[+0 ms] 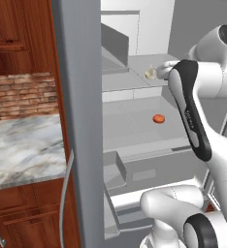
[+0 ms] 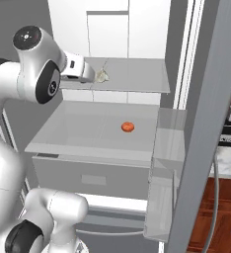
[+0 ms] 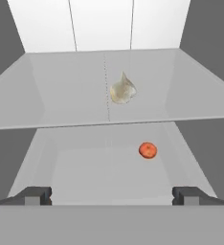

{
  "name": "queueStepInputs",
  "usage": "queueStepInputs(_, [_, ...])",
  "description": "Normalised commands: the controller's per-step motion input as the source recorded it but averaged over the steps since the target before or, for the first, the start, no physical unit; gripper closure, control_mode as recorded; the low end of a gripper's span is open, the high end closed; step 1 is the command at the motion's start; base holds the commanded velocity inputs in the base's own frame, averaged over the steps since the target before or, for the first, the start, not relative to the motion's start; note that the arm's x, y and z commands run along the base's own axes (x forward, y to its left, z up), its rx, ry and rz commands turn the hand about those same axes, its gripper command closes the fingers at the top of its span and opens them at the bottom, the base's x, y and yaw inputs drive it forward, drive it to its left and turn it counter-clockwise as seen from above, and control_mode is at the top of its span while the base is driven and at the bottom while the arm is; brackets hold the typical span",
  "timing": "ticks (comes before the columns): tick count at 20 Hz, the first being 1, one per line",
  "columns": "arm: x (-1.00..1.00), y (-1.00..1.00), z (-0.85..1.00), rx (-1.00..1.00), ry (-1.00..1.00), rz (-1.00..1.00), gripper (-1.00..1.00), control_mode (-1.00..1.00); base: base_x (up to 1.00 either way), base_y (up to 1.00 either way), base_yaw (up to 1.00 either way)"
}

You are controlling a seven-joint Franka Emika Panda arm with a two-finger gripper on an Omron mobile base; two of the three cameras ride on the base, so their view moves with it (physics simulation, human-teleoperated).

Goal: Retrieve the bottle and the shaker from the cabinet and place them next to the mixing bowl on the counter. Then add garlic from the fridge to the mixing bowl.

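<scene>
**A:** Where's your garlic?

**B:** You'll find the garlic (image 3: pixel 122 89) on the upper fridge shelf (image 3: pixel 51 103), lying near the middle. An orange-red fruit (image 3: pixel 148 150) lies on the shelf below, well apart from it; leave that alone.

**A:** And your pincer?

**B:** Your pincer (image 3: pixel 112 195) is released, jaws spread wide, nothing between them, short of the bulb.

**A:** How will it handle?

**B:** Expect it to be light, firm and papery-skinned, so likely to slip or roll. You'd best close across its broad belly, not the pointed tip, and squeeze gently; it probably needs little force.
</scene>
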Motion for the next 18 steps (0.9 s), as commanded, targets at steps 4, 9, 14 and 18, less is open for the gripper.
queueStepInputs(4, [0.23,-0.12,-0.09,0.0,0.0,0.0,-1.0,-1.0,0.0,0.0,0.0])
queueStepInputs(9, [0.23,-0.1,-0.08,0.0,0.0,0.0,-1.0,-1.0,0.0,0.0,0.0])
queueStepInputs(14, [0.14,-0.1,0.0,0.0,0.0,0.0,-1.0,-1.0,0.0,0.0,0.0])
queueStepInputs(18, [0.13,0.0,0.0,0.0,0.05,0.0,-1.0,-1.0,0.0,0.0,0.0])
